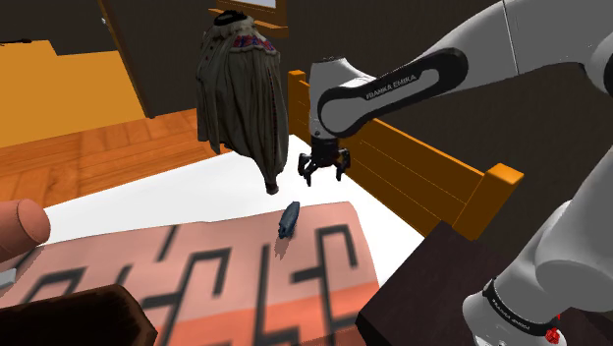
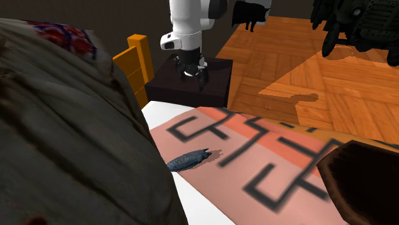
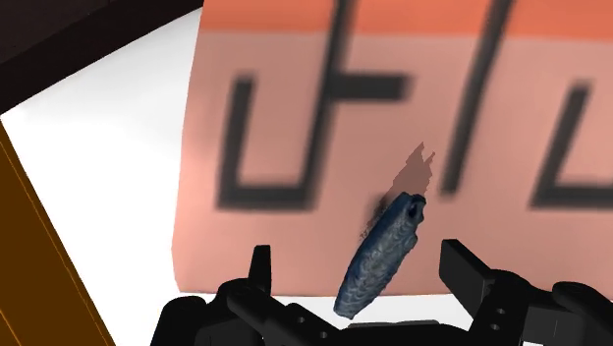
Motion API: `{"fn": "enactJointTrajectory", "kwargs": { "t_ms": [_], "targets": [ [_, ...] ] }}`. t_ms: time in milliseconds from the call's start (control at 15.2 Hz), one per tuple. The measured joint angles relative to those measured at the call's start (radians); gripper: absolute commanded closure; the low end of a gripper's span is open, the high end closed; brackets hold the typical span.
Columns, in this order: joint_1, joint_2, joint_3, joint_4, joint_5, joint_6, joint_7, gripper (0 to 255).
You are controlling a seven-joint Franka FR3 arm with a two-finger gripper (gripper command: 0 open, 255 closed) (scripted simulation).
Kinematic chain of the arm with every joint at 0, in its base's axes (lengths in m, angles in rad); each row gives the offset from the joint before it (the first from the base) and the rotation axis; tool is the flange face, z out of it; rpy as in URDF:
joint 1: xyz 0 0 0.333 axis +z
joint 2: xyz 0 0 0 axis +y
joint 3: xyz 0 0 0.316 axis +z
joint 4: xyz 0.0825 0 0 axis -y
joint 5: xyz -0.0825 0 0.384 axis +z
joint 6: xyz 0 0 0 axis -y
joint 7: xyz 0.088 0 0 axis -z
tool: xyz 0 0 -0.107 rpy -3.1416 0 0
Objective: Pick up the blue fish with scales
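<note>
A small dark blue fish (image 1: 288, 218) with a scaled skin lies on the pink patterned blanket (image 1: 216, 280), near that blanket's edge by the white sheet. The fish (image 2: 188, 160) shows partly past a large grey draped shape in the second exterior view. My black gripper (image 1: 323, 169) hangs open in the air above the bed, a short way off the fish and not touching it. In the wrist view the fish (image 3: 381, 254) lies below and between the two spread fingers (image 3: 464, 269), with nothing held.
A big grey-brown hanging garment (image 1: 243, 93) hangs close to the gripper. An orange wooden bed frame (image 1: 432, 182) runs along the bed's side, with a dark bedside table (image 2: 192, 83) beyond it. A dark brown object (image 1: 74, 319) sits on the blanket's near end.
</note>
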Motion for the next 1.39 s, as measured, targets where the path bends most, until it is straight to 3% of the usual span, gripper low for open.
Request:
{"fn": "enactJointTrajectory", "kwargs": {
  "t_ms": [462,1386],
  "targets": [
    [0.048,0.292,-0.012,0.201,-0.077,0.018,0.173,0],
    [0.146,0.885,-0.089,0.815,-0.115,-0.129,0.362,0]
  ]
}}
